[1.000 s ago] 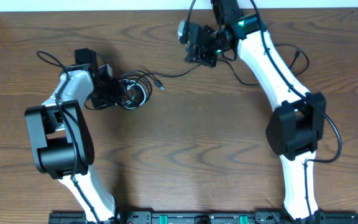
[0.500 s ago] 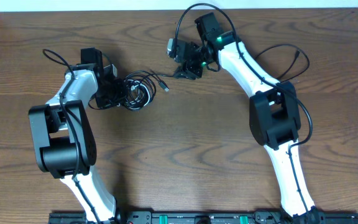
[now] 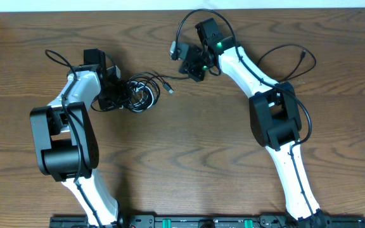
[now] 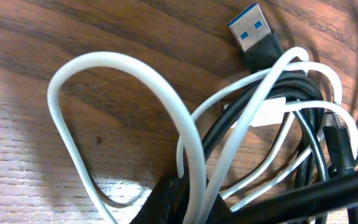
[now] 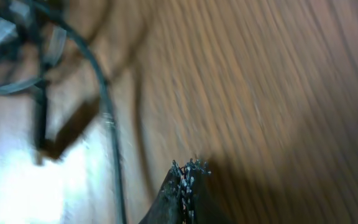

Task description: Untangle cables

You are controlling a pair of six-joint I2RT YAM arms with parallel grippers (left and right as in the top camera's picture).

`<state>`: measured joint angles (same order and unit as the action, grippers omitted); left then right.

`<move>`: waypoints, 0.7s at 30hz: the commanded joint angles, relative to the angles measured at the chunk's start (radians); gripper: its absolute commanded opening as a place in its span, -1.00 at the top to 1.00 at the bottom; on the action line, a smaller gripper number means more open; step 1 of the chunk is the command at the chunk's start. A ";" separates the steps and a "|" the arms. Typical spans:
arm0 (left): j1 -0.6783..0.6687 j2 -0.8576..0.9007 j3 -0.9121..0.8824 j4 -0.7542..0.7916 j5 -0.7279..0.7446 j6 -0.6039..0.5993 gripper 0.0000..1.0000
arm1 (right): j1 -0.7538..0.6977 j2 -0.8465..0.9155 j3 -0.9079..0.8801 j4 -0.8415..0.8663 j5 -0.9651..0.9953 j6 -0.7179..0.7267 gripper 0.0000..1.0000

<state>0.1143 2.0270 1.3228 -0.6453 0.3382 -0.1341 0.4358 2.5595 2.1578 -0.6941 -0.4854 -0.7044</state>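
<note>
Cables: thin, glossy black and white cords point(image 3: 138, 94), tangled on grained wooden tabletop point(image 3: 182, 149).
Left hand point(image 3: 115, 95): you had it clamped on the white cord point(image 4: 104, 56).
Right hand point(image 5: 182, 186): you had it pressed together, empty.

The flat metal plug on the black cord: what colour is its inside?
Blue, inside the silver metal plug; clearest in the left wrist view.
</note>
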 commanded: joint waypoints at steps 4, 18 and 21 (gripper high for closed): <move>-0.007 0.000 -0.010 -0.009 -0.010 0.005 0.76 | -0.036 0.014 0.007 0.011 0.107 0.033 0.99; -0.007 0.000 -0.010 -0.009 -0.010 0.005 0.75 | -0.017 -0.021 0.116 -0.037 -0.201 0.087 0.37; -0.007 0.000 -0.010 -0.009 -0.010 0.005 0.75 | 0.003 -0.021 0.096 -0.058 -0.189 0.034 0.34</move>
<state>0.1139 2.0270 1.3228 -0.6456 0.3382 -0.1341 0.4133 2.5610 2.2723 -0.7441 -0.6327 -0.6220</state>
